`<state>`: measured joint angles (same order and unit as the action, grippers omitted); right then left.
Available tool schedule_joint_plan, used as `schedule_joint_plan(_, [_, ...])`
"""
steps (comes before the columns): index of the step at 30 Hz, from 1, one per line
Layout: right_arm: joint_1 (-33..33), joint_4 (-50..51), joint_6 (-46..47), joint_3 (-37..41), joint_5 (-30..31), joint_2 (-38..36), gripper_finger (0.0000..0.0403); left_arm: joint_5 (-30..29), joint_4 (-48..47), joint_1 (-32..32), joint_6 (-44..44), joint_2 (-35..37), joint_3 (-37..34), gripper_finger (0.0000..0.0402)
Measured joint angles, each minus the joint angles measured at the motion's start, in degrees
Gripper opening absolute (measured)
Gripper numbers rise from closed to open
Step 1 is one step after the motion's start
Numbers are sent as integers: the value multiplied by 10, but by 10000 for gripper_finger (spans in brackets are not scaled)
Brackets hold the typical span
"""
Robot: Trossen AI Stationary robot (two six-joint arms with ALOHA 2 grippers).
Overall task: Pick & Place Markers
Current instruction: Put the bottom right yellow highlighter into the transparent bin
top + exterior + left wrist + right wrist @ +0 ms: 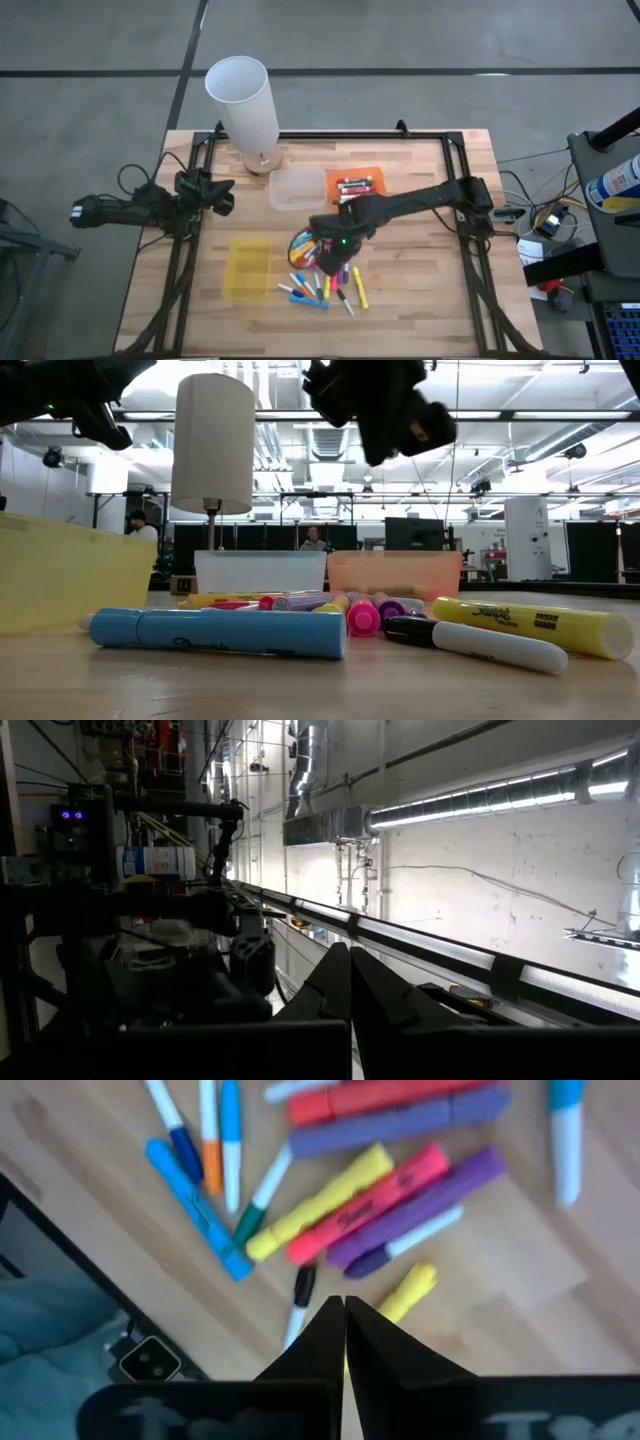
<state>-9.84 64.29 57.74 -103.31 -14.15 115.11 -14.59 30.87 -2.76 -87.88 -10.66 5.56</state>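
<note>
The markers (322,280) lie in a loose heap of mixed colours on the wooden table; the low view shows them close up (300,622). In the right wrist view the markers (380,1180) are spread out below the fingers. A few more markers (355,184) lie in the orange tray. My right gripper (322,245) hangs above the heap, shut and empty (345,1315). A yellow marker (408,1292) and a black-capped one (300,1300) lie on the table just past its fingertips. My left gripper (350,970) waits shut at the table's left edge (215,195).
A yellow tray (247,268) sits left of the heap. A clear tray (297,188) and an orange tray (372,172) sit farther back. A tall white cylinder (243,100) stands near the far edge. The right arm (385,410) hangs dark over the heap.
</note>
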Motion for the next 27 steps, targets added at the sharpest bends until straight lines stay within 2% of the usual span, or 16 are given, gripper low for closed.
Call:
schedule_joint_plan(8, [-51, 0, 132, 41, -2, 0, 9, 0, 0, 0, 0, 0, 0, 0])
schedule_joint_plan(11, [-61, -1, 161, 59, -13, 0, 22, 0, 0, 0, 0, 0, 0, 0])
schedule_joint_plan(21, [-75, -88, 187, 112, -43, 0, 151, 0, 0, 0, 7, 0, 0, 0])
schedule_joint_plan(27, [-85, -95, 189, 153, -39, 0, 181, 0, 0, 0, 7, 0, 0, 0])
